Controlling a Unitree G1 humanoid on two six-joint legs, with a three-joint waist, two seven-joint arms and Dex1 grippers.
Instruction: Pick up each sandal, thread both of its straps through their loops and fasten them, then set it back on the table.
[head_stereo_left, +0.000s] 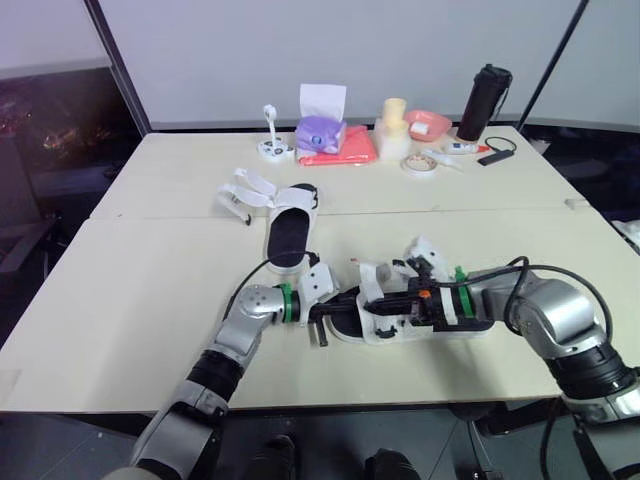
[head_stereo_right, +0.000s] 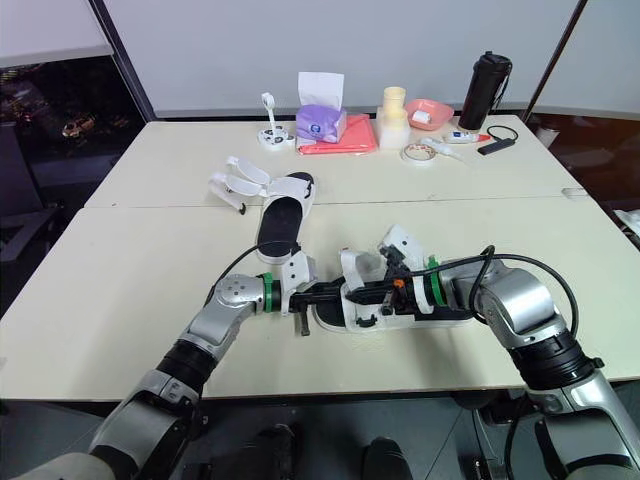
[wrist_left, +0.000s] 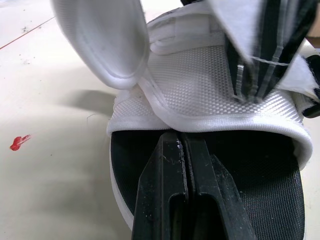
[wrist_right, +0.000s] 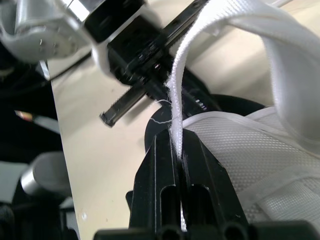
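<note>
watching from beside the table (head_stereo_left: 130, 300), i count two sandals on it. the near sandal (head_stereo_left: 385, 328) lies on its sole near the front edge, between two grippers that meet over it. the left gripper (wrist_left: 178, 140) has its fingers pressed together, tips at the hem of the white upper, over the black insole. the right gripper (wrist_right: 175, 136) is clenched on one white strap (wrist_right: 240, 25), which arches away. the far sandal (head_stereo_left: 288, 232) lies further back, well apart from both grippers — straps splayed open.
</note>
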